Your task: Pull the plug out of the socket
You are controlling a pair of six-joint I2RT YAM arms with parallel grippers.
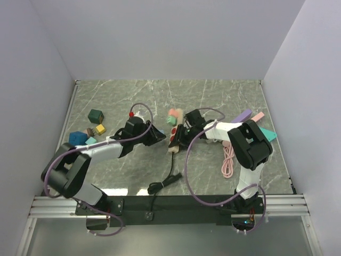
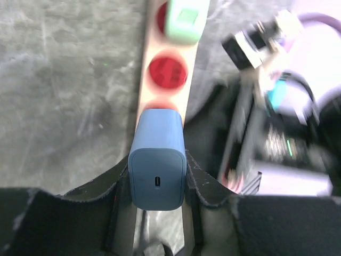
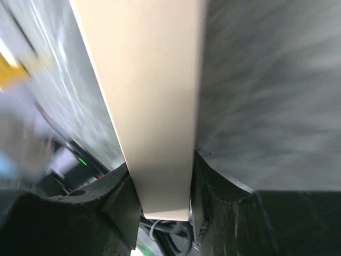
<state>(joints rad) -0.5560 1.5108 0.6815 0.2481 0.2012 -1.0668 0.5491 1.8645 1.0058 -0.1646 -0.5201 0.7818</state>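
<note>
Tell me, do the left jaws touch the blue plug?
Touching. The left wrist view shows both jaws pressed against the sides of the plug, with no gap.

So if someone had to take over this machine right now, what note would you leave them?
Left gripper: shut on the blue plug.
Right gripper: shut on the beige power strip, gripping it across its width.
The blue plug is off the strip, held in the air; a green plug is further along.
Done: both grips are made.
Left: put the blue plug down and let go. Its pins are out.
</note>
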